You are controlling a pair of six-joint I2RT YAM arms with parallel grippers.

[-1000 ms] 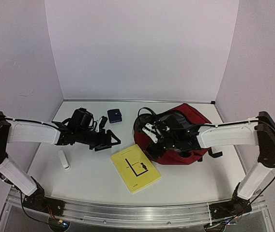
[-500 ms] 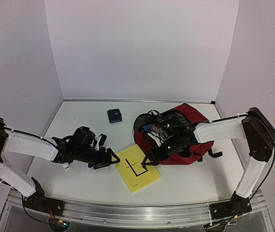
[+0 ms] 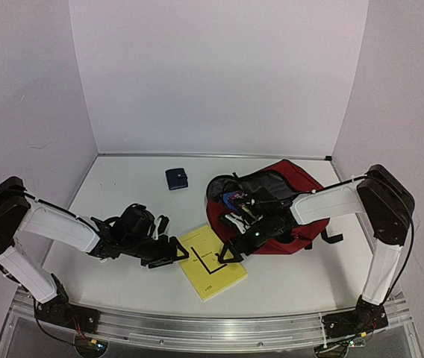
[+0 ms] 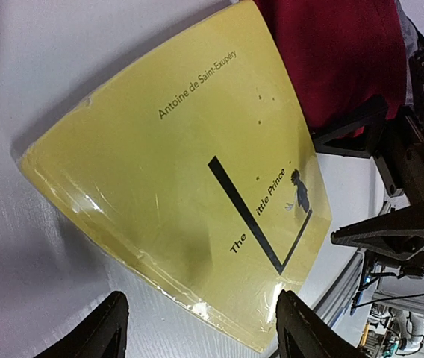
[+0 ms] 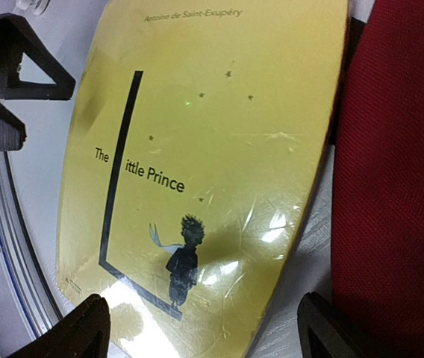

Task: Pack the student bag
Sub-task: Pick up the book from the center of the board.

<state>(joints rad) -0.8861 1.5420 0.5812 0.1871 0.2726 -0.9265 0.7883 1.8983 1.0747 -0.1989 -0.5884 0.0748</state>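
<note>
The student bag, dark red with its top open, lies at the right of the table. It also shows in the left wrist view and the right wrist view. A yellow book, "The Little Prince", lies flat in front of the bag's left side. My left gripper is open and low at the book's left edge. Its jaws stand wide over the book's left edge. My right gripper is open at the book's right edge, next to the bag. Its jaws stand wide over the cover. Neither gripper holds anything.
A small dark blue wallet lies at the back, left of the bag. Something blue and printed shows inside the bag's opening. A black strap sticks out at the bag's right. The table's metal front rail is close in front of the book.
My left gripper has moved nearer and down, to the book's left edge. My right gripper has come down from above the bag's left edge to the book's right edge.
</note>
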